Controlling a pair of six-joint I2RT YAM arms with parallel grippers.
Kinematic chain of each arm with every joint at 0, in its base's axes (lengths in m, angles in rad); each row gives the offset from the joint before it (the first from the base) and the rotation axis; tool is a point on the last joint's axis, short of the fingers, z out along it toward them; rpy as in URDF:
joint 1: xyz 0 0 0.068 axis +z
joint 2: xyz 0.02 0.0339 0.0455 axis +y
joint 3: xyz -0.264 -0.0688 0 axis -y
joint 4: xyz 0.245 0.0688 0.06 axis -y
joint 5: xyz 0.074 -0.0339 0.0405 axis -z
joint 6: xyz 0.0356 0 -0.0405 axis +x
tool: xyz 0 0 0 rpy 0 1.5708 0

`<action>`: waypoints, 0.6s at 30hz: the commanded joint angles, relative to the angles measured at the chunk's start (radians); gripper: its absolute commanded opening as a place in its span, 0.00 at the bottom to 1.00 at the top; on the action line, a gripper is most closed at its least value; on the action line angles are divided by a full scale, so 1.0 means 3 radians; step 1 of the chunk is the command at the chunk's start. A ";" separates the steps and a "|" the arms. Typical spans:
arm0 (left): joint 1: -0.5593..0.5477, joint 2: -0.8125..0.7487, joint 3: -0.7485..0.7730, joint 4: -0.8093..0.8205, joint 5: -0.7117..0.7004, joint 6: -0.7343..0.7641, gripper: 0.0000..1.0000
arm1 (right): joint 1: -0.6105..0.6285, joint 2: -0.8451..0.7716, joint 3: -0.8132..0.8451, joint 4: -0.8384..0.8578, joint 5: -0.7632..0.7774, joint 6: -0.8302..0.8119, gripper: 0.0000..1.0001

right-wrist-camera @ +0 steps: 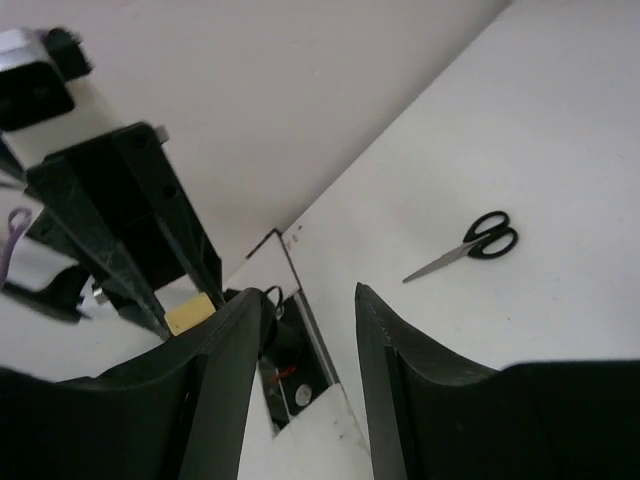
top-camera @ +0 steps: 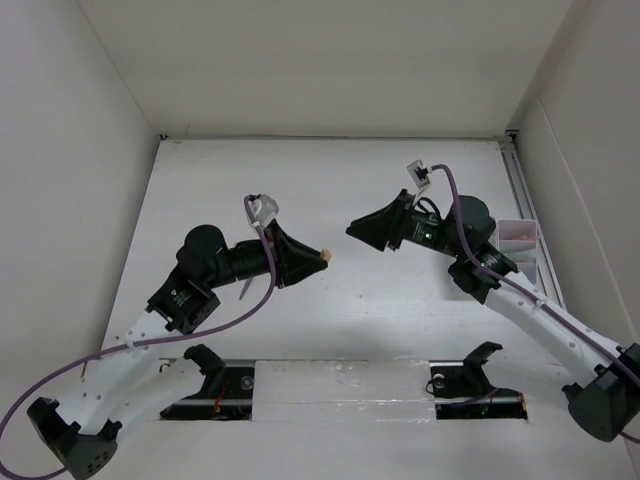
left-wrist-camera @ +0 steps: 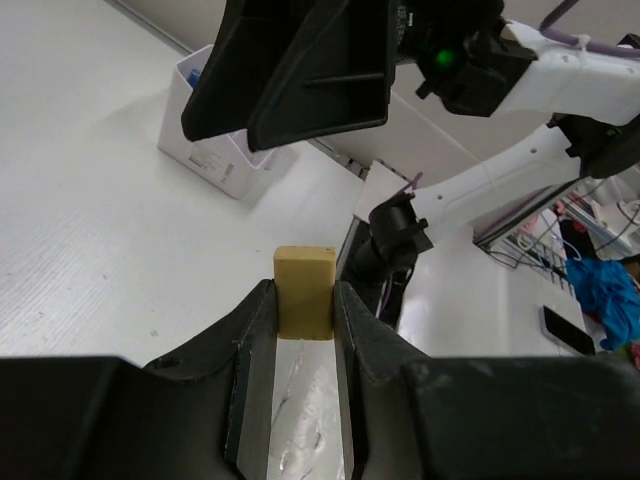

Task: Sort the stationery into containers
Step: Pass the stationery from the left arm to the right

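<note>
Left gripper (left-wrist-camera: 304, 303) clamped on the yellow eraser (left-wrist-camera: 305, 282), which is pinched at the fingertips and sticks out past them, above the table (top-camera: 330, 190). Right gripper (right-wrist-camera: 308, 294) spread apart, empty, facing it without touching. Scissors (right-wrist-camera: 472, 244) flat on the table. Bins (top-camera: 522, 240) beside the right arm.

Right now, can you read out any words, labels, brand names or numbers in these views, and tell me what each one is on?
No text can be read in any view.
White bin: small print on its side wall, too small and blurred to read.
Yellow eraser: no print shows.
Scissors: no marking shows.
</note>
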 commanded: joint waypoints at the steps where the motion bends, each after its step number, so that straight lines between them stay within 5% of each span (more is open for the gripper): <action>1: -0.0009 -0.0055 0.0125 -0.0057 -0.0283 0.0150 0.00 | 0.0216 -0.0041 0.0399 -0.0606 0.0877 0.0086 0.48; 5: -0.0009 0.0011 0.0160 -0.0236 -0.0932 0.0150 0.00 | 0.0676 -0.0042 0.0742 -0.1327 0.1864 0.0086 0.51; 12: -0.0009 0.0042 0.0160 -0.0273 -0.1123 0.0150 0.00 | 0.1111 0.0066 0.1105 -0.1844 0.2657 0.0086 0.51; 18: -0.0009 0.0042 0.0125 -0.0227 -0.1010 0.0150 0.00 | 0.1178 0.0305 0.1105 -0.1815 0.2720 0.0086 0.51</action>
